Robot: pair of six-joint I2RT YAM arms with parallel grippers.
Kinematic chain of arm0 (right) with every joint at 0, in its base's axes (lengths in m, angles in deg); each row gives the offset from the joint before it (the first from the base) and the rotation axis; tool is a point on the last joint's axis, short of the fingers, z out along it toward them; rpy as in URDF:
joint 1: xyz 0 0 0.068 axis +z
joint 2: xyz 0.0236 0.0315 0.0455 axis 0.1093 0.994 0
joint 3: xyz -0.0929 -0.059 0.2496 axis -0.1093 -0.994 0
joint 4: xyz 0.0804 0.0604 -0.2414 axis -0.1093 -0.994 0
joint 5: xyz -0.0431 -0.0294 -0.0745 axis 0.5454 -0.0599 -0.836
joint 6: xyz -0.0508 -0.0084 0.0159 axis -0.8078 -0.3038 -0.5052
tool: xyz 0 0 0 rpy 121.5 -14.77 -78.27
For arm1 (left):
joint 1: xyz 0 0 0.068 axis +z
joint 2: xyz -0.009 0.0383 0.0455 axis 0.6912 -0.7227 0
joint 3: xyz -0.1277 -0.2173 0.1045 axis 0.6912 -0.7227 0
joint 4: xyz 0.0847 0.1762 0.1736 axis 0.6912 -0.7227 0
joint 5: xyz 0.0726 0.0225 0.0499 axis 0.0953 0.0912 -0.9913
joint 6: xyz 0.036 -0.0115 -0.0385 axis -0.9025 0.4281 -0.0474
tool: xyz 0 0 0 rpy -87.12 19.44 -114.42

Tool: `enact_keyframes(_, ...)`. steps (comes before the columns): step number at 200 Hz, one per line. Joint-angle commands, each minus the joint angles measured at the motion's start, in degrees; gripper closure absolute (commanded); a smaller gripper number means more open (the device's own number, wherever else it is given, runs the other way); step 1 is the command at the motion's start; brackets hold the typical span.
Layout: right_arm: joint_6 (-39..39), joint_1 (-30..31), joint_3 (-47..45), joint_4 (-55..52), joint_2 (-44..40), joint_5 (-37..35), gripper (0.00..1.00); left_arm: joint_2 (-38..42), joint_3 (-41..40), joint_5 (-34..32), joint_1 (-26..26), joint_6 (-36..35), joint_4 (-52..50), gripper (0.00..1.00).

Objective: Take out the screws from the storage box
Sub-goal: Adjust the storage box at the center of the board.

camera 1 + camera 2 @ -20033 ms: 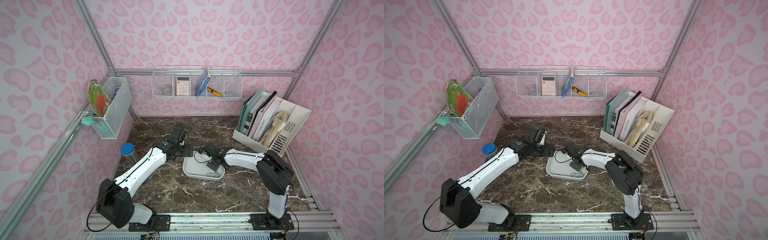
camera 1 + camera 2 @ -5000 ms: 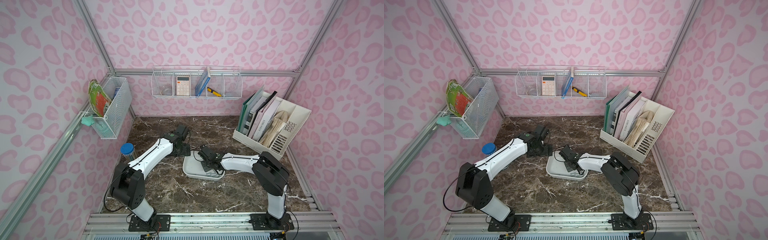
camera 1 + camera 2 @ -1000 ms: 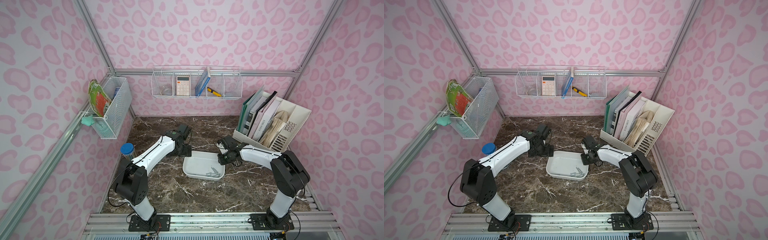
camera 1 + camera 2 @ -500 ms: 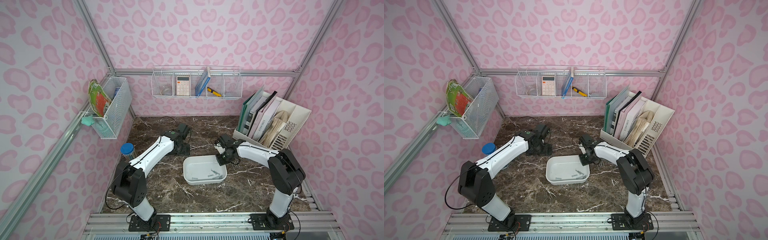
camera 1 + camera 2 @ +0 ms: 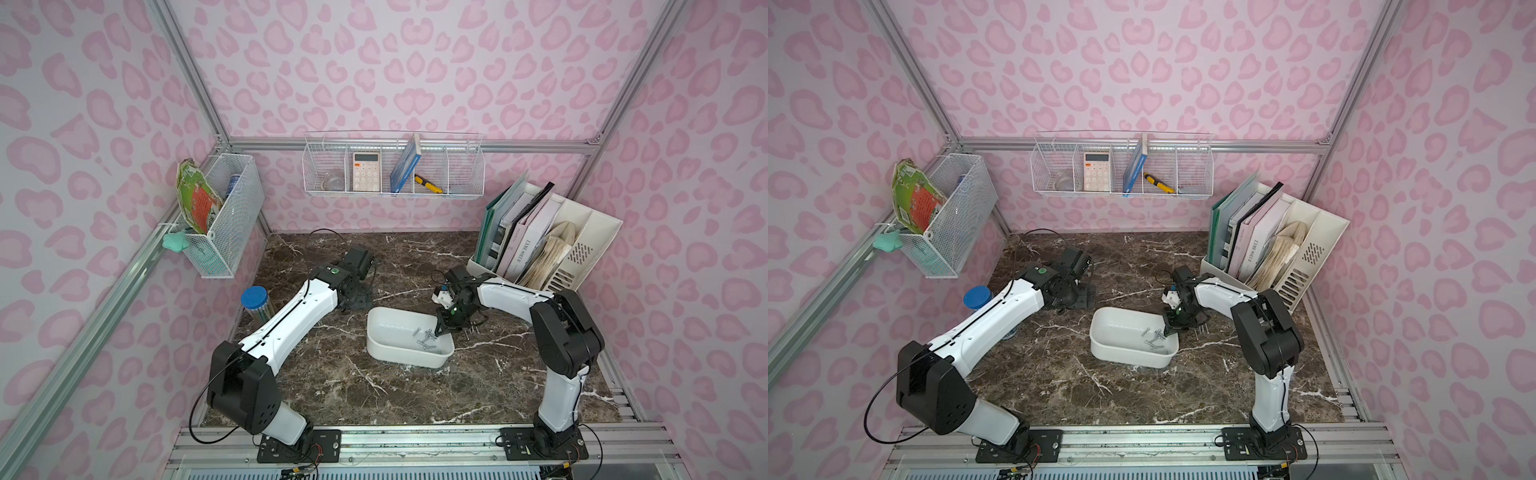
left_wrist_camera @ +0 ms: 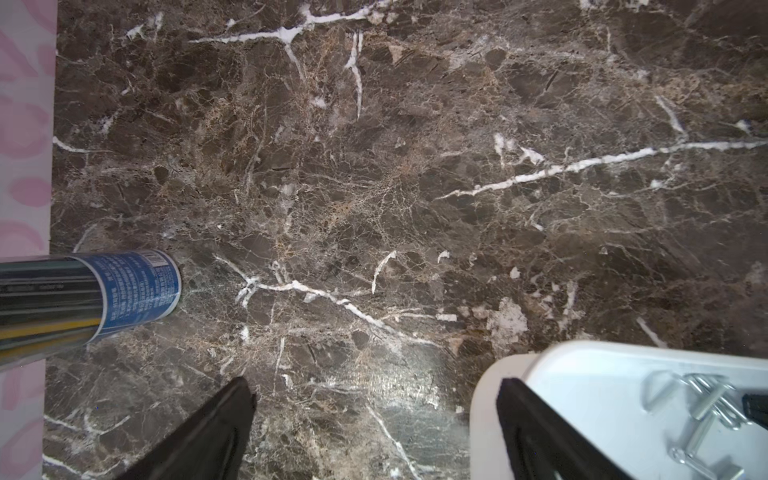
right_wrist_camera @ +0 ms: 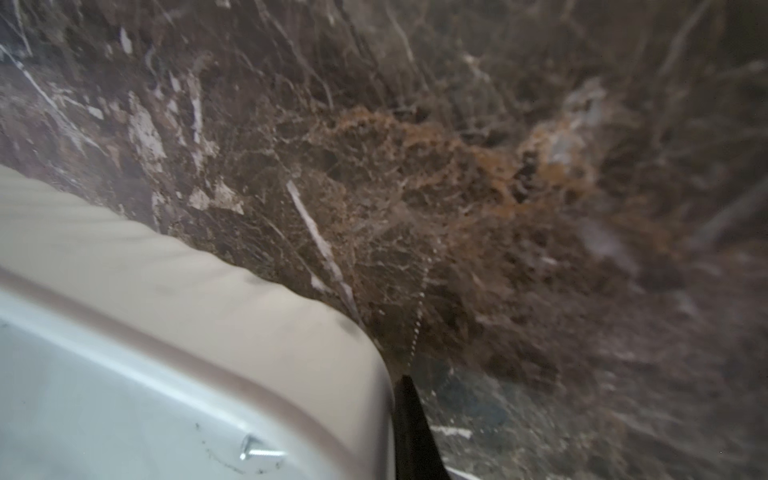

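Several screws (image 5: 426,341) left in the storage box (image 5: 403,357), a few out on the table (image 5: 332,374) beside it; right claw (image 5: 439,330) clenched at its rim, left claw (image 6: 374,386) released, empty.

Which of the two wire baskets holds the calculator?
The long basket on the back wall: the calculator stands in it. The side basket holds a green packet.

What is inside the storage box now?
Loose screws lie clustered at the end of the storage box nearest the right gripper; the rest of its floor is bare. The gripper's tips cover that corner, so anything beneath them is hidden.
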Motion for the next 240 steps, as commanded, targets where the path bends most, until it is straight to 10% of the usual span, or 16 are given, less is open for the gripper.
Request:
enact_keyframes(1,1.6,0.1,1.4,-1.2,0.2,0.5,1.0,0.0,0.0,-0.2,0.0,-0.1,0.3,0.04)
enact_keyframes(160,4.9,5.6,6.0,8.0,3.2,-25.2,1.0,-4.1,0.6,3.6,-0.1,-0.3,-0.2,0.04)
enact_keyframes(240,4.8,6.8,9.3,8.5,5.1,-29.9,0.73,-4.7,0.9,4.3,-0.1,-0.2,-0.4,0.04)
